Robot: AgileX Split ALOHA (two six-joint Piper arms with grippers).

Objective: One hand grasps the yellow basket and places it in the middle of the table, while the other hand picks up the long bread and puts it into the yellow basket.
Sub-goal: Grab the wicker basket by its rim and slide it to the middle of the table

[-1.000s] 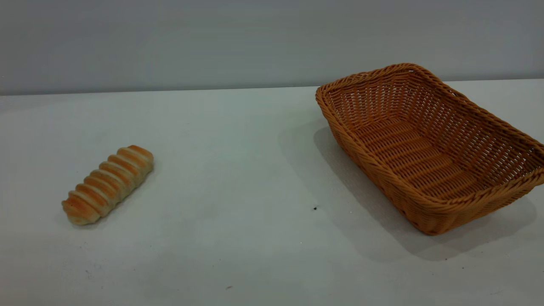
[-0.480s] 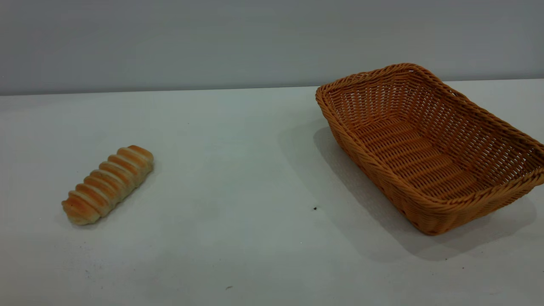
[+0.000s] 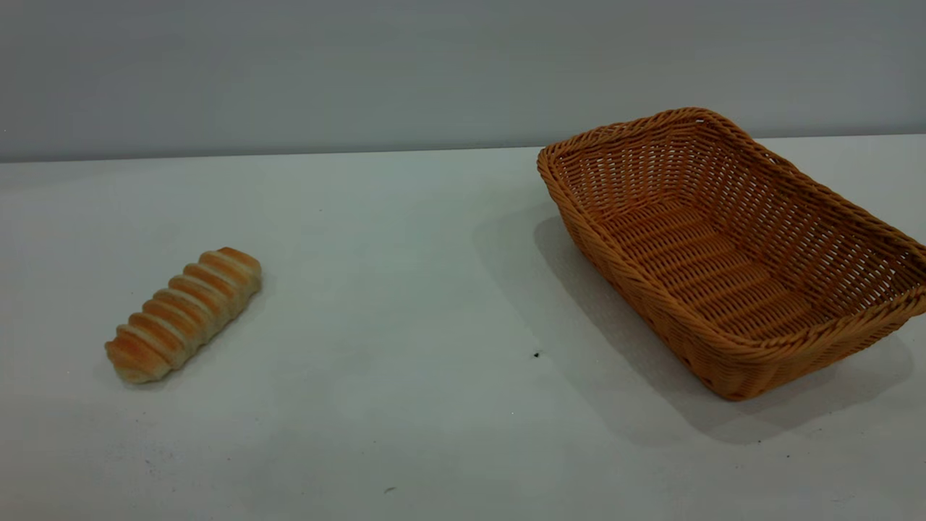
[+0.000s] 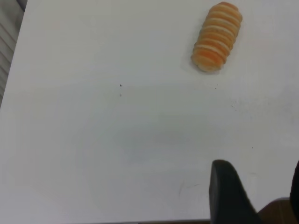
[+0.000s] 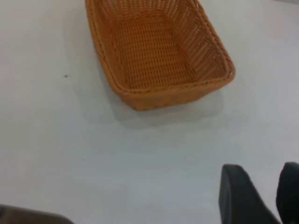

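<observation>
The long bread (image 3: 184, 313) lies loose at the tabletop's (image 3: 405, 289) left, well apart from the left gripper (image 4: 254, 191), whose jaws stand apart and empty, presumably ready for the pick. The yellow basket (image 3: 731, 250) sits at the right, not yet centred; the right gripper (image 5: 259, 196) hovers short of it, jaws parted, holding nothing.

Woven wicker yellow basket (image 3: 731, 246) with braided rim, ridged crusty long bread (image 3: 184, 312), smooth matt white table (image 3: 405, 289)

Orange-tan woven basket (image 3: 731, 246), golden bread (image 3: 184, 312) with cream ridges, white speckled table (image 3: 405, 289), my black fingers (image 4: 226, 193).
</observation>
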